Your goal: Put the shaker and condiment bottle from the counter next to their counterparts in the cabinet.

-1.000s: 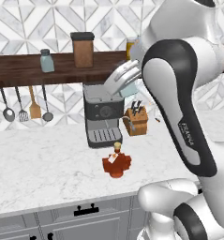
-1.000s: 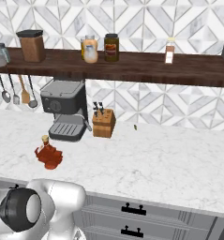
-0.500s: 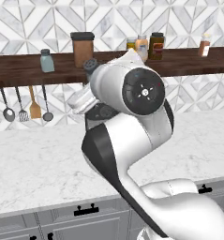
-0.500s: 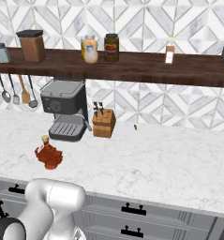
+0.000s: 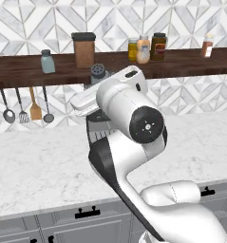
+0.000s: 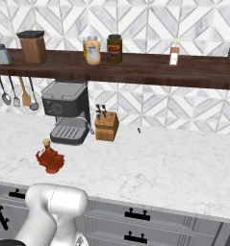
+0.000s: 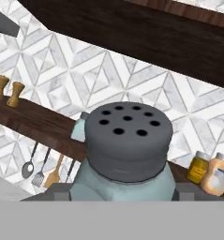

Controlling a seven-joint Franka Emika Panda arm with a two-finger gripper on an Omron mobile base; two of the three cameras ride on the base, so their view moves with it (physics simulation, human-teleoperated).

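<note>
Gripping the shaker (image 7: 127, 145) by its body, jaws pinching it cap-up, the gripper (image 5: 97, 81) holds it just below the cabinet (image 5: 29, 71), presumably for placing beside its counterpart (image 5: 47, 61). Condiment bottle (image 6: 49, 156) remains on the counter (image 6: 174, 168).

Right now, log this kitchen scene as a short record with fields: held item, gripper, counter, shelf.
held item: shaker, dark perforated cap toward the hand camera, raised to about shelf height
gripper: gripper shut on the shaker
counter: condiment bottle in front of the coffee machine; knife block to the machine's right
shelf: cabinet carries matching shaker, brown canister, condiment jars, slim red bottle
</note>
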